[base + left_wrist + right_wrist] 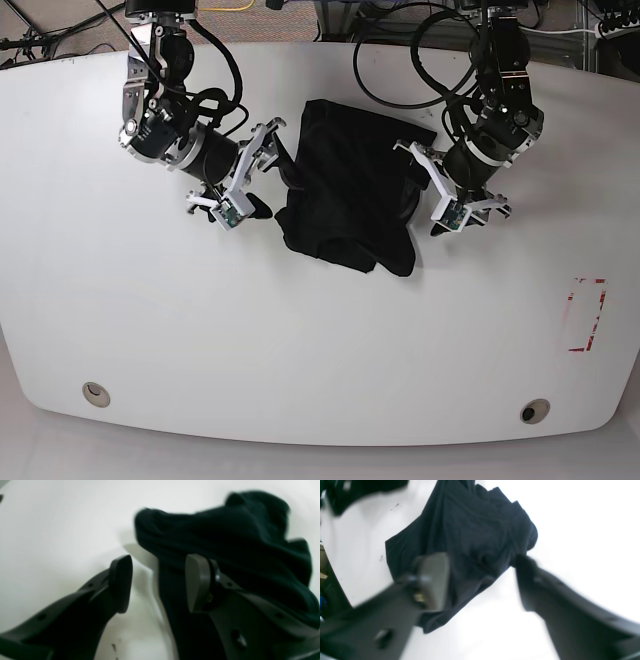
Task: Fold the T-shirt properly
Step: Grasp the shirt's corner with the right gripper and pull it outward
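Observation:
The black T-shirt [345,190] lies crumpled in a loose heap on the white table [300,340], near the middle toward the back. My right gripper [262,178] hovers at its left edge. In the right wrist view that gripper [480,580] is open wide above the bunched shirt [475,537], which sits below the gap between its fingers. My left gripper [420,195] is at the shirt's right edge. In the left wrist view it [160,583] is open, one finger [197,582] over the shirt [237,542], the other over bare table. Neither gripper holds anything.
A red rectangular outline [585,315] is marked on the table at the right. Two round holes [95,393] [533,411] sit near the front edge. Cables run along the back edge behind both arms.

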`<state>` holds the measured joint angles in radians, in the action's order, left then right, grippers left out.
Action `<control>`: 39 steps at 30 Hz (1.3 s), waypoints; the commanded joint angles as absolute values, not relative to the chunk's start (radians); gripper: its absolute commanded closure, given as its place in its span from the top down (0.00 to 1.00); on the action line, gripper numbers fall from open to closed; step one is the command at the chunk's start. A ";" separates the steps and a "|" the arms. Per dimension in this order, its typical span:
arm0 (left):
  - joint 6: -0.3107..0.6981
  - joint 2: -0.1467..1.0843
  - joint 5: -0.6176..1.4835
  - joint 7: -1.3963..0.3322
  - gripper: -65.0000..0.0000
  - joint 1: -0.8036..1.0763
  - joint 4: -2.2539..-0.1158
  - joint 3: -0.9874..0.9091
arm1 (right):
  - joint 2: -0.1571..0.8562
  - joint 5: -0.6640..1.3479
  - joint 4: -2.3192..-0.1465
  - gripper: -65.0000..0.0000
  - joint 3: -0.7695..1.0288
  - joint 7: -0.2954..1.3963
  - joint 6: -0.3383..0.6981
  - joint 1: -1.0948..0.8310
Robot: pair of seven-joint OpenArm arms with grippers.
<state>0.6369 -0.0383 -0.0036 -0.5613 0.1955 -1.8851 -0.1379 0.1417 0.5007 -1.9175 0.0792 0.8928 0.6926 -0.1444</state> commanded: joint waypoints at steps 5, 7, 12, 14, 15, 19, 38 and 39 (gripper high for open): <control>0.636 0.004 0.008 -0.544 0.47 0.163 -1.903 -0.131 | 0.145 0.515 -1.824 0.67 0.084 0.866 0.698 -0.054; 0.636 0.016 0.005 -0.544 0.47 0.162 -1.899 -0.104 | 0.145 0.515 -1.782 0.64 0.084 0.863 0.698 -0.022; 0.636 0.027 0.004 -0.544 0.47 0.185 -1.857 -0.022 | 0.148 0.515 -1.656 0.61 0.084 0.845 0.698 0.068; 0.633 0.024 0.002 -0.542 0.47 0.200 -1.840 0.002 | 0.148 0.515 -1.606 0.61 0.084 0.822 0.698 0.096; 0.633 0.022 0.002 -0.542 0.47 0.205 -1.839 0.013 | 0.148 0.515 -1.584 0.61 0.082 0.814 0.698 0.104; 0.631 0.022 0.004 -0.541 0.47 0.239 -1.837 0.059 | 0.148 0.515 -1.500 0.60 0.074 0.794 0.698 0.137; 0.631 0.030 0.002 -0.538 0.47 0.277 -1.738 0.076 | 0.150 0.516 -1.478 0.12 0.084 0.756 0.698 0.131; 0.631 0.031 0.002 -0.538 0.47 0.277 -1.732 0.076 | 0.151 0.515 -1.488 0.11 0.085 0.756 0.698 0.127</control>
